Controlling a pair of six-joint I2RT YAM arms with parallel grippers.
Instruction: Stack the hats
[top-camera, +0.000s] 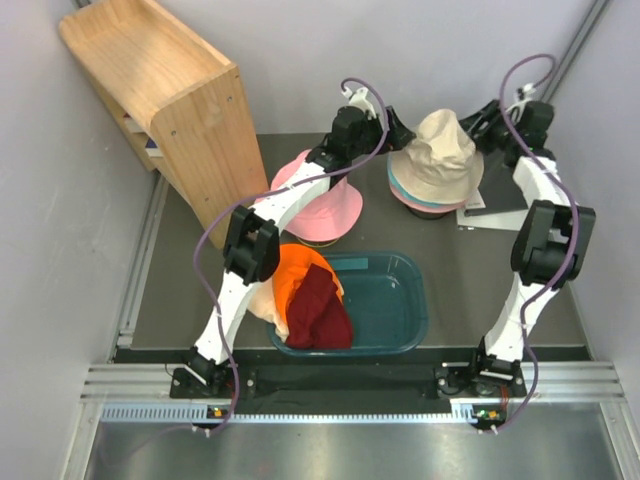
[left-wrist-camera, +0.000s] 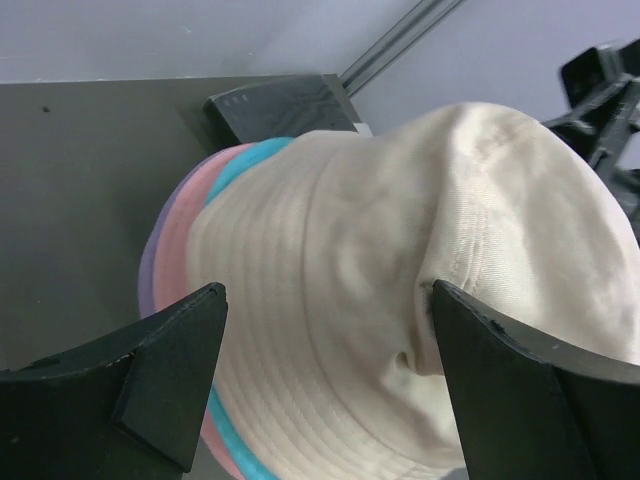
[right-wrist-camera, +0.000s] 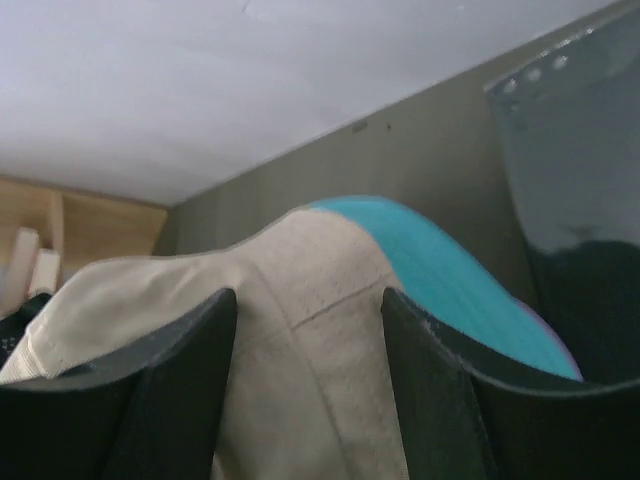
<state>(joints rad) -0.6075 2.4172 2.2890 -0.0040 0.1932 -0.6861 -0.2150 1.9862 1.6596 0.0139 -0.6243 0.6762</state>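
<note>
step: probably releasing beige hat (top-camera: 438, 150), seated atop the stack (left-wrist-camera: 185, 215) at table's far right
left gripper (left-wrist-camera: 328, 300): jaws wide apart, flanking the crown
right gripper (right-wrist-camera: 308, 300): jaws apart, at the opposite side
next: withdraw without snagging fabric, then fetch pink hat (top-camera: 320, 205)
around: orange hat (top-camera: 300, 275) and maroon hat (top-camera: 322, 310) heaped in tub (top-camera: 395, 300), beneath left arm

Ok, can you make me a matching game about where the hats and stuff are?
Things:
1 beige hat
2 pink hat
3 maroon hat
4 wooden shelf

Places:
A far left corner
B at the left end of the tub
C top of the stack
D alone, between shelf and stack

Pairs: 1-C, 2-D, 3-B, 4-A
</note>
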